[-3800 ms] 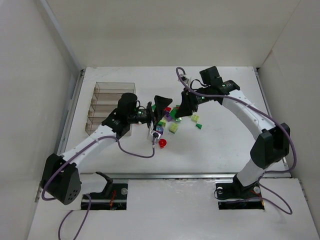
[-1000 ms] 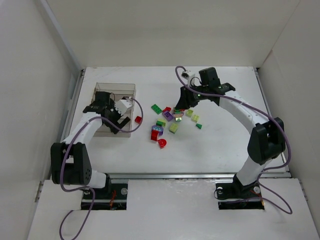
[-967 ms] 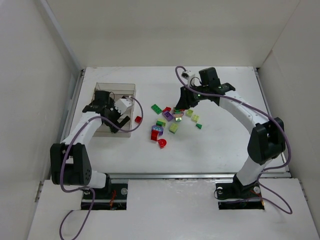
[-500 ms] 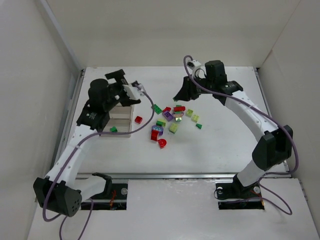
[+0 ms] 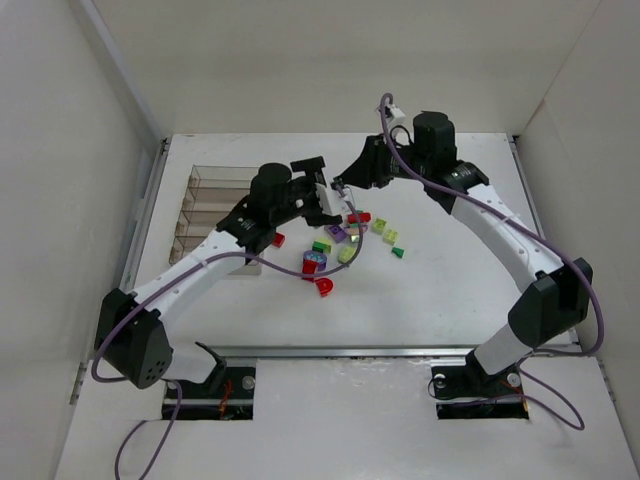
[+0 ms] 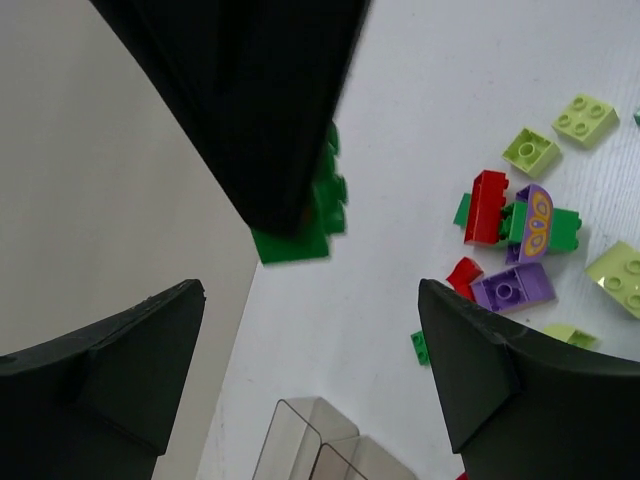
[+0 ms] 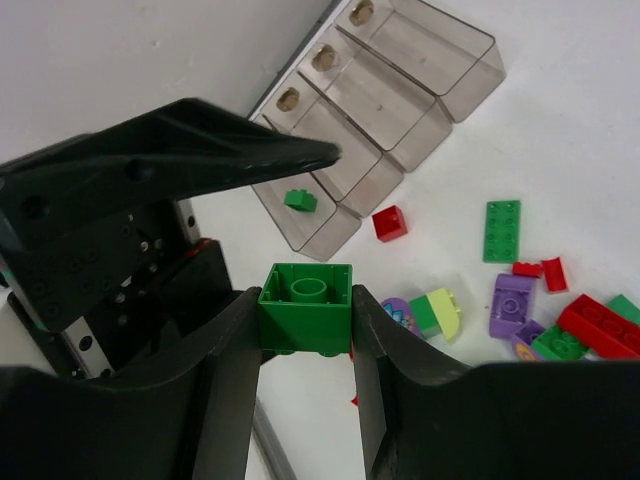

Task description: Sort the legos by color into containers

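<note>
From above, the right gripper [image 5: 343, 183] hangs raised just ahead of the left gripper [image 5: 322, 192]. Looks like a handoff to me.

Left wrist: fingers spread wide and empty, green brick [image 6: 300, 225] just ahead.

Right wrist: brick clamped between the fingers, organizer box [image 7: 440, 50] beyond, loose legos [image 7: 512, 300] down to the right.

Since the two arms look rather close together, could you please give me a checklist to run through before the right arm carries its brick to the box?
1. right gripper shut squarely on the green brick: ok.
2. left gripper open and empty: ok.
3. Way to the organizer box free: not ok; the left gripper sits right beside the right one, on the box side.
4. Matching compartment known: ok; a small green brick lies in an end compartment.
5. Room in that compartment: ok; it looks otherwise empty.
</note>
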Tool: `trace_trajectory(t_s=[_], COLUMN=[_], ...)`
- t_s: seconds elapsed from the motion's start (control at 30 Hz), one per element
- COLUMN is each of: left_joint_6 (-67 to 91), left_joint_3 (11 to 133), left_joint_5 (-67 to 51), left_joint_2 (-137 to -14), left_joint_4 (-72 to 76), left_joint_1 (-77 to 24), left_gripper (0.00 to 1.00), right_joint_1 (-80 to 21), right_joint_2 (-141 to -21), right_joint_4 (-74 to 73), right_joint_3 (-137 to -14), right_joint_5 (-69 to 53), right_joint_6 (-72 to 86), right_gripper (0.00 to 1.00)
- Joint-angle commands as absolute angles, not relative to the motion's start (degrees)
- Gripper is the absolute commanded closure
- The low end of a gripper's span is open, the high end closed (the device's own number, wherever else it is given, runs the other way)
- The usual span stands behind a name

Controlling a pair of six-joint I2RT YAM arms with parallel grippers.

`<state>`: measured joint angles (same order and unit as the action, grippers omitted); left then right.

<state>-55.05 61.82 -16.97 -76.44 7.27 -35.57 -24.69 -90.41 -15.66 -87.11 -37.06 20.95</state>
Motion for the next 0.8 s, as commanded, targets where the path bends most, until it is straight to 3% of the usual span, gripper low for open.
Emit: trace_trajectory(t_s=[0.0, 0.3, 0.47, 0.67, 0.73, 0.77], left_joint_6=[-49.1, -44.3, -44.3, -43.2, -42.5, -41.9], left_joint_3=[66.9, 69.6, 69.1, 69.6, 69.6, 69.6], left_joint_5=[-17.9, -19.8, -22.5, -22.5, -22.5, -22.5], left_joint_2=[-77.1, -79.5, -78.9, -78.4, -78.4, -78.4], left_joint_4=[11.2, 10.6, 8.6, 8.0, 8.0, 7.4], left_joint_1=[-35.7, -36.2, -36.2, -36.2, -36.2, -36.2], left_gripper=[0.15, 0.36, 0.64, 0.88, 1.0, 1.0], right_joint_1=[-26.3, -26.9, -26.9, -26.9, -26.9, -26.9], right_joint_2=[-89.1, -88.1, -88.1, -88.1, -88.1, -88.1], right_joint_4=[-11.3, -11.3, -11.3, -11.3, -11.3, -11.3], right_joint_3=[-86.3, -84.6, -84.6, -84.1, -83.5, -83.5], right_joint_5=[-37.5, -36.5, -35.9, -36.5, -36.0, -35.9], right_joint_6=[22.8, 22.9, 22.9, 22.9, 22.9, 22.9], right_gripper=[1.0, 1.0, 1.0, 1.0, 0.97, 0.92])
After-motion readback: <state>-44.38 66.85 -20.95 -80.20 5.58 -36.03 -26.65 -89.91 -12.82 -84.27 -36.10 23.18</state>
